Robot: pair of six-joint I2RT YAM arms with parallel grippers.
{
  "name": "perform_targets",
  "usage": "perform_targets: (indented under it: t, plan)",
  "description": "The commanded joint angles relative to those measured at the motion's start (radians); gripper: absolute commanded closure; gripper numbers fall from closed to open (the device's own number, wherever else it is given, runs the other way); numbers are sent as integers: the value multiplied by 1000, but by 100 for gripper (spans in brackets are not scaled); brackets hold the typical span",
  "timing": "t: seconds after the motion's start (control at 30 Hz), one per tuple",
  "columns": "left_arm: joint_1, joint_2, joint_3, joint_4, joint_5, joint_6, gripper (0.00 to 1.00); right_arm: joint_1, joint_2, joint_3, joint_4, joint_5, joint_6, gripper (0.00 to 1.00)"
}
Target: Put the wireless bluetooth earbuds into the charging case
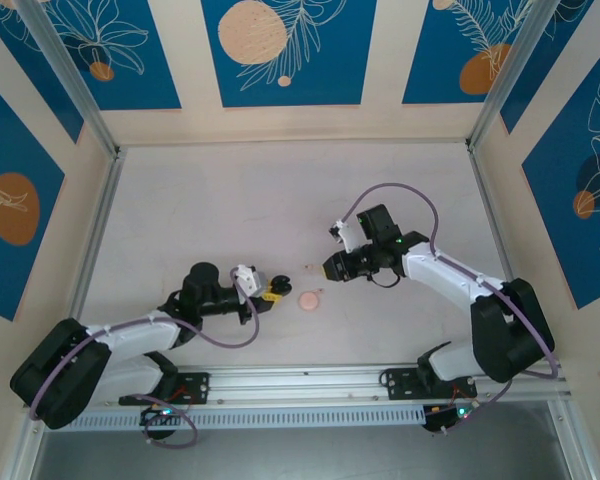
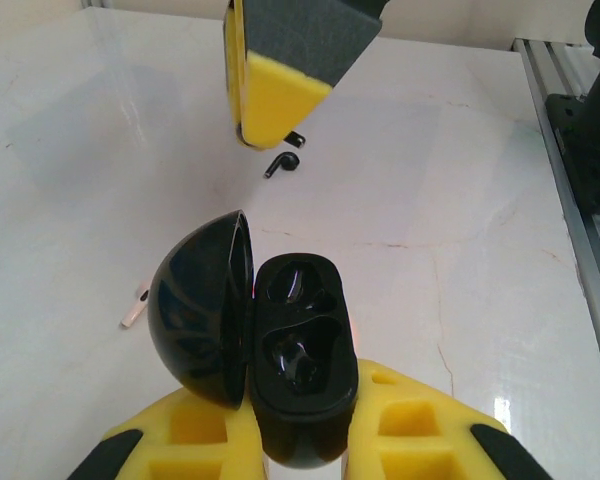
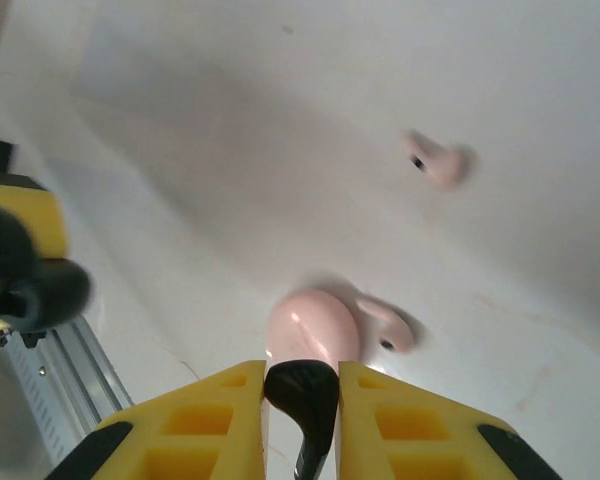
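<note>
Left wrist view: the open black case (image 2: 295,340) was clamped by the left gripper (image 2: 300,420), and a black earbud (image 3: 301,385) was pinched by the right gripper (image 3: 302,415) beyond it.

Black case (image 2: 295,370) ends just above the left wrist view's bottom edge; black bud (image 3: 305,395) loses its stem at the right wrist view's bottom edge and hides the near rim of the pink case (image 3: 315,328); far pink bud (image 3: 435,162) is blurred.
</note>
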Motion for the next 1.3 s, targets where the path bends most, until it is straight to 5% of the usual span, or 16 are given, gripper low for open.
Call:
perform_targets:
  t: [0.0,0.73,1.27]
  plan:
    - [-6,-41,-3,-28,27,76,89,-17,43,29,-138,52,74,79]
    - [-6,-206,2,-212,-6,115,89,21,308,133,-308,272,129,77]
    - [-7,-249,18,-283,-26,127,89,59,290,228,-439,362,133,60]
